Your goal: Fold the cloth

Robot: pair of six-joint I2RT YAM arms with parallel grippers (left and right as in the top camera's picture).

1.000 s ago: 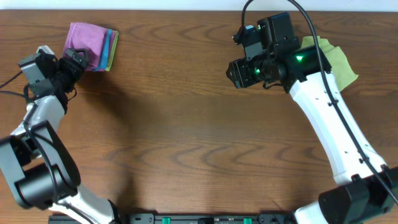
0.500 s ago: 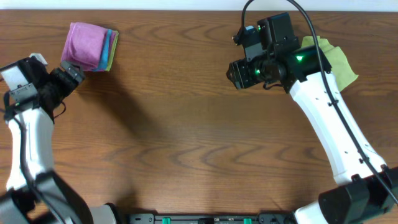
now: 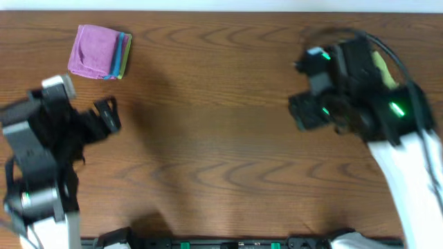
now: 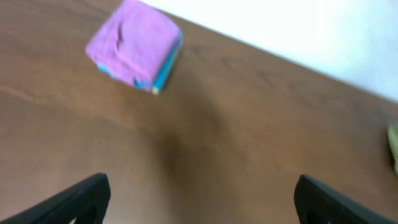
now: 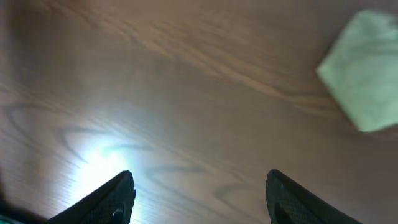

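Cloth (image 3: 97,52) lies folded, ahead of my left gripper (image 4: 202,199), its fingers wide apart and empty. My right gripper (image 5: 199,199), also apart, is well away.

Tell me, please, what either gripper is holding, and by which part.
Nothing is held: the left gripper and right gripper stand open, empty; the cloth lies untouched.

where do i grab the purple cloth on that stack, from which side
The soft purple folded cloth: pinch its right edge from above. There the blue and lime cloths peek out beneath it, so the top layer can probably be lifted alone.
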